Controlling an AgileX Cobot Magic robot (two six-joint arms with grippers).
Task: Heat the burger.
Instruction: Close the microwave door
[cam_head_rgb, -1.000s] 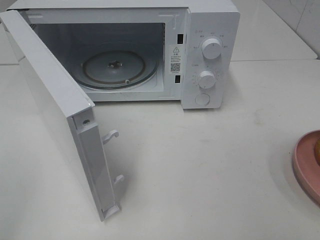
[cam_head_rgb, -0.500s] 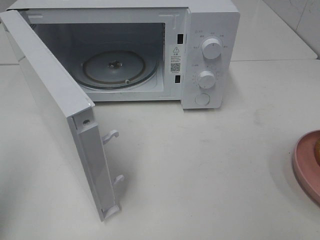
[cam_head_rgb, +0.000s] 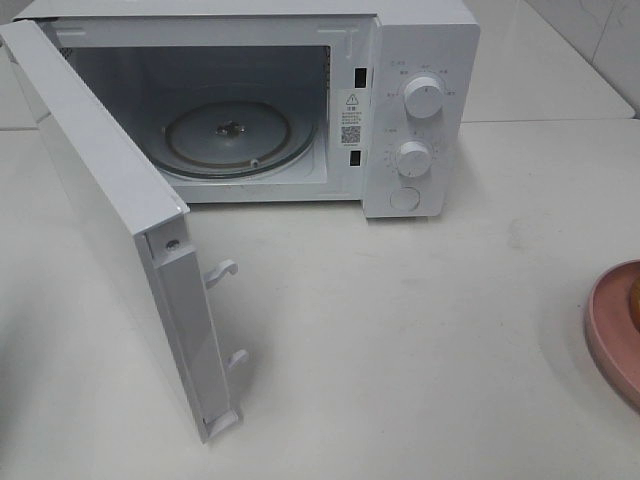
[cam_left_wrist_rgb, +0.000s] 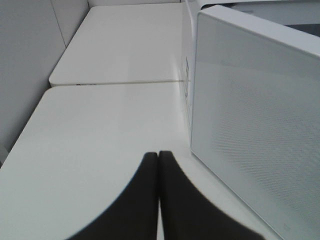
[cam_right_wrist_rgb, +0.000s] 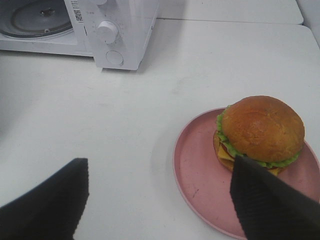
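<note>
One white table (cam_head_rgb: 400, 330) carries it all, with the white microwave (cam_head_rgb: 420, 40) at the back, its door (cam_head_rgb: 110, 230) swung wide and the glass turntable (cam_head_rgb: 228, 135) bare. From overhead only a sliver of the pink plate (cam_head_rgb: 612, 335) and burger shows at the right edge. The right wrist view alone gives the burger (cam_right_wrist_rgb: 260, 132) in full, sitting on that plate, well apart from the microwave, beyond the right gripper (cam_right_wrist_rgb: 160, 192) with its fingers spread wide and holding nothing. The left gripper (cam_left_wrist_rgb: 158, 162) appears only in its own view, fingers pressed together beside the door. Overhead, nothing has moved since a second ago.
</note>
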